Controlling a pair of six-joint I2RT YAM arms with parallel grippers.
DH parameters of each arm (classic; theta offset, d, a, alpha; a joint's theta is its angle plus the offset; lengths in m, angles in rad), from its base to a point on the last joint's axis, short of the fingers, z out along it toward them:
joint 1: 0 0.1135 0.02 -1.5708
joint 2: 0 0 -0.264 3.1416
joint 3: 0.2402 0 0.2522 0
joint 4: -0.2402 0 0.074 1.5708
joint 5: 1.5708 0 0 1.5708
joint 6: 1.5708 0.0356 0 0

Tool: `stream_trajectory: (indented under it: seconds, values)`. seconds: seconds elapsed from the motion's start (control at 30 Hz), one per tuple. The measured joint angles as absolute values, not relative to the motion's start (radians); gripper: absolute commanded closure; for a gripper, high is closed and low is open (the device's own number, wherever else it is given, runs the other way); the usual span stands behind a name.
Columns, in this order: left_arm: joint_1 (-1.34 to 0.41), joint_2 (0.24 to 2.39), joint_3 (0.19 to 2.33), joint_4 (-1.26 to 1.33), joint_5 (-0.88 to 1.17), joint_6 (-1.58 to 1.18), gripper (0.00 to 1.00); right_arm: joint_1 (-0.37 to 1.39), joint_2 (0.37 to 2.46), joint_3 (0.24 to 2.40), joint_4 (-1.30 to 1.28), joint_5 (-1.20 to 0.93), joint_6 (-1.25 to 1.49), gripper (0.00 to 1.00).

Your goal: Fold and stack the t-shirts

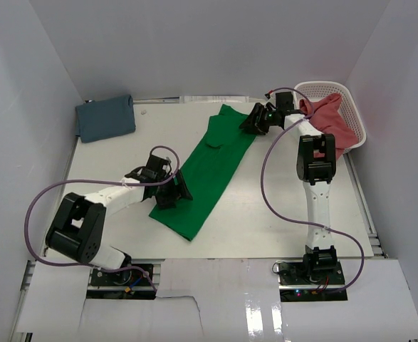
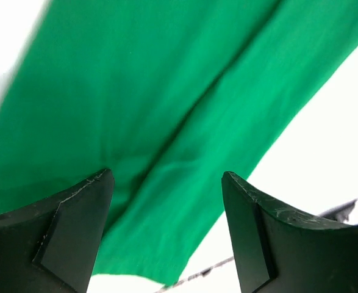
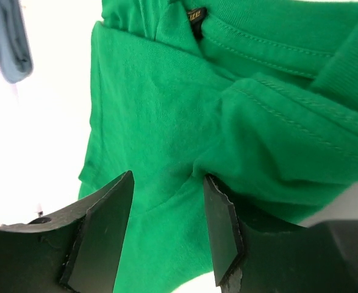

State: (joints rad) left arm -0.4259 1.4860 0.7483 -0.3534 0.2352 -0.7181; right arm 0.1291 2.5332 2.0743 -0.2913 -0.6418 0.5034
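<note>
Green t-shirt (image 1: 209,167) lies diagonal mid-desk (image 1: 123,153), a long strip folded lengthwise. Blue t-shirt (image 1: 106,117) sits folded far left, red t-shirt (image 1: 330,117) in the basket (image 1: 326,85). Step looks like straightening the strip. Left gripper (image 1: 173,187) is at the strip's near side edge, right gripper (image 1: 255,120) at the collar end, both with fingers apart and nothing clamped. Next move needs a pinch at each end. Only the right wrist view shows the collar label (image 3: 194,15).

White table (image 1: 237,228), plain white walls (image 1: 194,43), even light.
</note>
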Motion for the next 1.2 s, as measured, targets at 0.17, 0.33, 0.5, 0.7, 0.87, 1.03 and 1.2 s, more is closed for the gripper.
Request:
stream_trajectory:
  seconds: [0.17, 0.33, 0.5, 0.7, 0.87, 1.03, 1.2]
  values:
    - [-0.514, 1.392, 0.664, -0.385, 0.263, -0.797, 0.16, 0.131, 2.571, 2.089, -0.211, -0.710, 0.580, 0.43]
    - [-0.567, 1.371, 0.632, -0.381, 0.290, -0.862, 0.16, 0.146, 2.604, 2.092, -0.113, -0.774, 0.672, 0.43]
    - [-0.617, 1.373, 0.627, -0.373, 0.306, -0.911, 0.16, 0.162, 2.629, 2.100, -0.033, -0.789, 0.746, 0.40]
    - [-0.743, 1.430, 0.637, -0.292, 0.343, -1.005, 0.16, 0.178, 2.692, 2.172, 0.049, -0.820, 0.843, 0.37]
    - [-0.859, 1.572, 0.740, -0.235, 0.393, -1.068, 0.16, 0.178, 2.725, 2.223, 0.087, -0.818, 0.896, 0.36]
    - [-0.888, 1.590, 0.761, -0.231, 0.397, -1.088, 0.16, 0.176, 2.726, 2.224, 0.105, -0.814, 0.912, 0.34]
    - [-0.894, 1.562, 0.772, -0.311, 0.373, -1.084, 0.16, 0.170, 2.726, 2.224, 0.126, -0.819, 0.931, 0.29]
